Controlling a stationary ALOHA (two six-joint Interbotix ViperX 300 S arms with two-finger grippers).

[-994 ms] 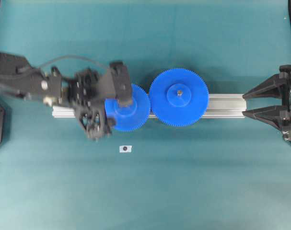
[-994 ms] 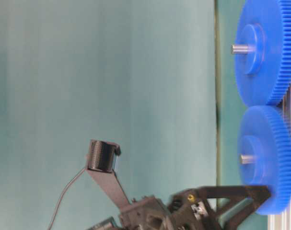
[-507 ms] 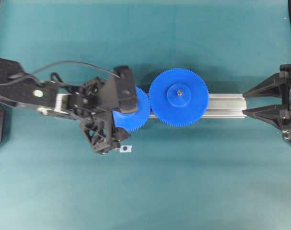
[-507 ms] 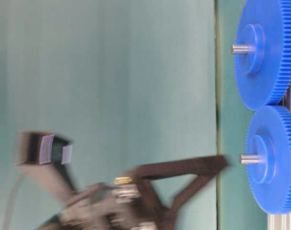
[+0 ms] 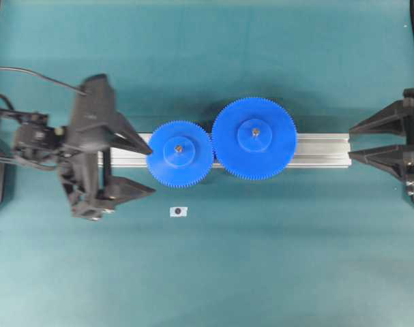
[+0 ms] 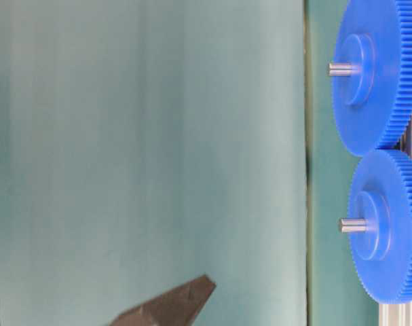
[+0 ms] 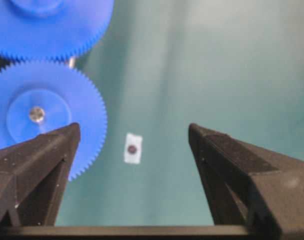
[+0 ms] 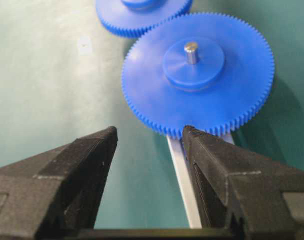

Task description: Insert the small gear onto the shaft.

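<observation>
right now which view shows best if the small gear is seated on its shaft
Table-level exterior: the small gear shows side-on with the shaft poking through its hub. Overhead and left wrist show only the pin's end at the hub centre; right wrist crops it.

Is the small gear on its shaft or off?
On. The small gear lies flat on the rail, a pin tip poking through its hub, teeth meeting the wider gear. The left pincer stands open, clear of it.
</observation>
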